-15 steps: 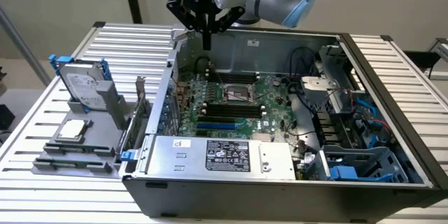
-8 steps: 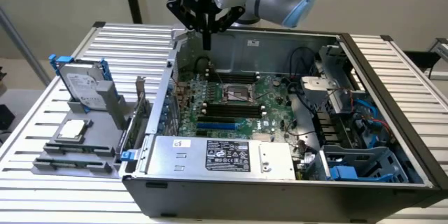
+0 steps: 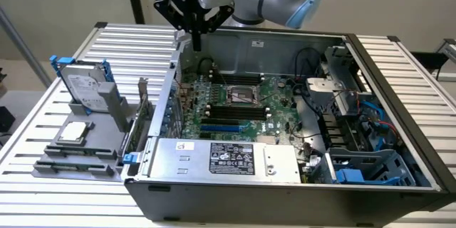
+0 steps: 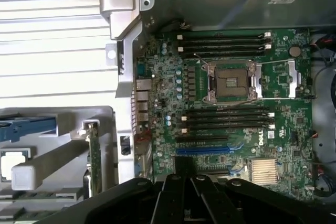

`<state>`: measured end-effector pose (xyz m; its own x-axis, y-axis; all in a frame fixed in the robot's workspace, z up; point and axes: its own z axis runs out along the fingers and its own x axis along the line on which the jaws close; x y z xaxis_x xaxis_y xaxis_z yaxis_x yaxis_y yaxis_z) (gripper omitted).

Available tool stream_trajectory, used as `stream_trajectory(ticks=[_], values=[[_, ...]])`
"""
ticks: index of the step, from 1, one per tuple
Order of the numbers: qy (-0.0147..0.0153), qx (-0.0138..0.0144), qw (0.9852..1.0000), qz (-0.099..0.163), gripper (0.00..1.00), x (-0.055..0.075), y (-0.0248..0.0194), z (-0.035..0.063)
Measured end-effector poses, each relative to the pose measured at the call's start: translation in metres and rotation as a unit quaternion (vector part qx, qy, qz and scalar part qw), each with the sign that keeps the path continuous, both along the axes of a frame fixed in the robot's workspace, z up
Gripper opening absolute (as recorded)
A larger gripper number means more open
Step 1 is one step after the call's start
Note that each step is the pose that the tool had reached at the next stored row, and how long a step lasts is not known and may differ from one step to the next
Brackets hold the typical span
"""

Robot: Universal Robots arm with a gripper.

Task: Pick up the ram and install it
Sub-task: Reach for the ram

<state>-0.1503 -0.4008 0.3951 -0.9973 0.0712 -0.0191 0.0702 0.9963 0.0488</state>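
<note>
**A:** Where was your pincer [image 3: 196, 40] at that moment?

**B:** It hung over the case's [image 3: 299, 206] far corner, on the exterior view's left. It was clenched on nothing.

**A:** And the ram?

**B:** Not picked up. A thin green board stood on edge in the grey fixture [image 3: 78, 166], near the desk's [image 3: 57, 206] edge on the exterior view's left, just beside the case wall. I took that board for the ram [image 4: 94, 153]. You couldn't cleanly separate it from the bracketed card [image 3: 142, 86] next to it.

**A:** Slots?

**B:** The memory slots [image 4: 223, 119] looked empty. They were narrow black plastic with pale latches, set on both sides of the open socket [image 4: 231, 82].

**A:** Risks?

**B:** You could have grabbed the wrong board or clipped the metal bracket, since the two stood so close. The stick was flat and hard with a narrow edge, so an off-centre grip could have let it tilt or slip. A tilted stick would have jammed in the slot and flexed under pressure. Dropped, it could have hit the bare socket.

**A:** Surfaces?

**B:** Ribbed aluminium desk, matte plastic fixture, sheet-steel case.
</note>
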Motion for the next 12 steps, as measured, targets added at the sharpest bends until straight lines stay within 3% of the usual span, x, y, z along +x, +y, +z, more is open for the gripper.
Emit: stream_trajectory(ticks=[12], values=[[0.0,0.0,1.0,0.0,0.11,-0.055,-0.0005,0.0]])
